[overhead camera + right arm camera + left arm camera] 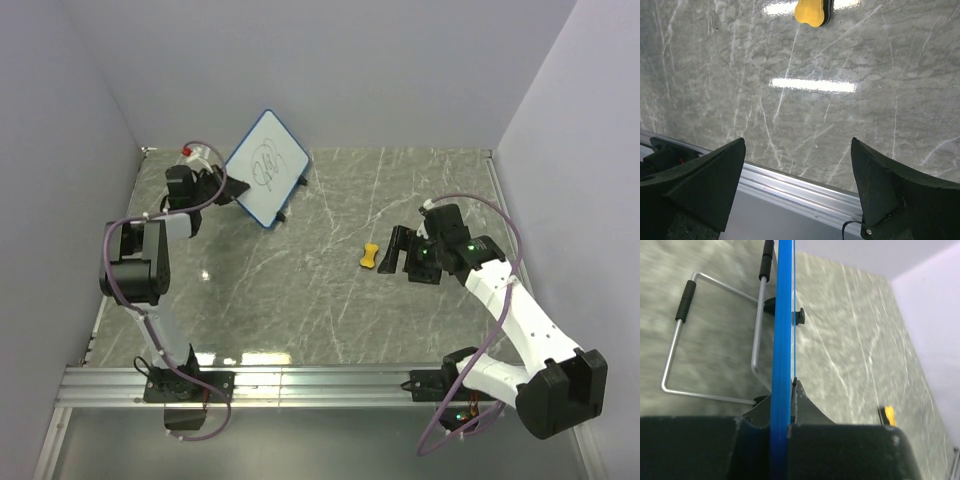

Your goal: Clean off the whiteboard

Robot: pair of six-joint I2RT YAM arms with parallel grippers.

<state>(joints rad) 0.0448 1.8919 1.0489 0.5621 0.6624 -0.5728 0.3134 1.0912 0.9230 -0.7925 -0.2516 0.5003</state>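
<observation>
The whiteboard (268,165) has a blue frame and a black scribble, and stands tilted at the back left of the table. My left gripper (232,188) is shut on its left edge. In the left wrist view the blue frame (784,315) runs edge-on between my fingers (805,405), with the board's wire stand (756,330) behind it. A small yellow eraser (370,256) lies on the table mid-right. It also shows in the right wrist view (811,11) and in the left wrist view (888,415). My right gripper (402,254) is open and empty just right of the eraser, and hangs above the table (797,150).
An aluminium rail (320,380) runs along the table's near edge, and it also shows under my right gripper (805,187). Grey walls close in the back and both sides. The marble table top (300,300) lies between the arms.
</observation>
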